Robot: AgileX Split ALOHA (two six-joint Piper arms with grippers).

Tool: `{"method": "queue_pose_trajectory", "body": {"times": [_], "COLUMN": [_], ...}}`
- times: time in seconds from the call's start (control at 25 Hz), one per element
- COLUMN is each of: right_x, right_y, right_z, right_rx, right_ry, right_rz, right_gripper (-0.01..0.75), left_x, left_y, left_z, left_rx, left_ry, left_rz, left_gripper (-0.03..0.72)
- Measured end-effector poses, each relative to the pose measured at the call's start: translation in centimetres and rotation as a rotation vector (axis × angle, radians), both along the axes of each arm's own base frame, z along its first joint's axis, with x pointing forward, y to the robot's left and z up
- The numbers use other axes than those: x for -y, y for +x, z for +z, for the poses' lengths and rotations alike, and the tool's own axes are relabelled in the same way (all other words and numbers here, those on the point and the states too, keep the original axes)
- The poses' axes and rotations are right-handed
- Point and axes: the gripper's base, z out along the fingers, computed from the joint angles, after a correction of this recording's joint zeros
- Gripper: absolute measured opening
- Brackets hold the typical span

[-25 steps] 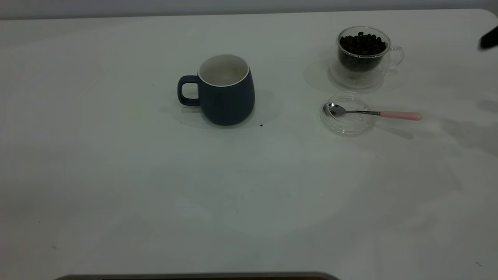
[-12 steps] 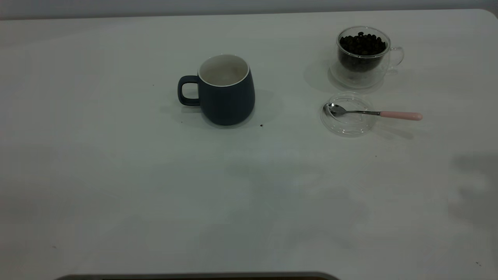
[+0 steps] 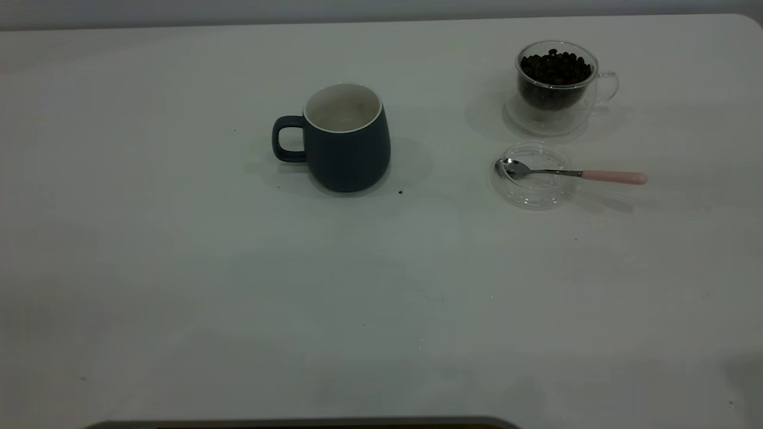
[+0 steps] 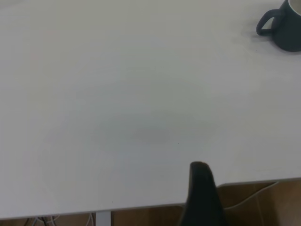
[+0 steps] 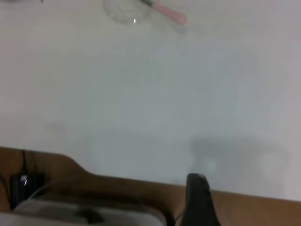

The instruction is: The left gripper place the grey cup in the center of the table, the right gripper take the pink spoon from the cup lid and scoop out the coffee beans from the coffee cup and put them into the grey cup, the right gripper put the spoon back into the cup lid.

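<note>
The grey cup [image 3: 347, 138] stands upright near the middle of the table [image 3: 179, 268], handle to the left, and also shows far off in the left wrist view [image 4: 287, 26]. At the back right is the coffee cup [image 3: 554, 89], heaped with coffee beans [image 3: 555, 67]. In front of it lies the cup lid [image 3: 532, 176]; the pink spoon [image 3: 614, 176] rests with its bowl in the lid and its handle sticking out to the right. Neither gripper shows in the exterior view. The left gripper [image 4: 200, 188] and the right gripper [image 5: 197, 195] hang over the table's near edge, far from everything.
A dark speck [image 3: 400, 192] lies just right of the grey cup's base. Beyond the table edge the wrist views show brown floor, cables [image 5: 21, 181] and a grey box [image 5: 84, 212]. The table's rounded corner [image 3: 752, 21] is at the back right.
A dark piece of the right arm at the right edge one second ago has left the exterior view. Its shadow has slid toward the front right corner. Cups, lid and spoon stayed put.
</note>
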Motion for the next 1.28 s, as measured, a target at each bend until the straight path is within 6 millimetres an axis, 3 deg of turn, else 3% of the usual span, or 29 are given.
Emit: {"method": "queue_pose_trajectory", "body": {"times": [0.28, 0.56, 1.28], "right_x": [-0.6, -1.0, -0.9], "right_y": [-5.4, -9.2, -11.6], "right_z": [-0.6, -1.4, -2.1], "right_rx": [0.162, 0.254, 0.388], "right_ry": [-0.009, -0.037, -0.065], "right_rz": [0.021, 0.100, 0.109], "right_gripper": [0.585, 0.585, 0.585], "left_x": [0.0, 0.0, 0.0], "left_y": [0.0, 0.0, 0.0], "left_z": [0.0, 0.0, 0.0], "left_rx": [0.000, 0.000, 0.000], "left_ry": [0.000, 0.000, -0.001], "left_rz": [0.000, 0.000, 0.001], "left_gripper": [0.586, 0.586, 0.586]}}
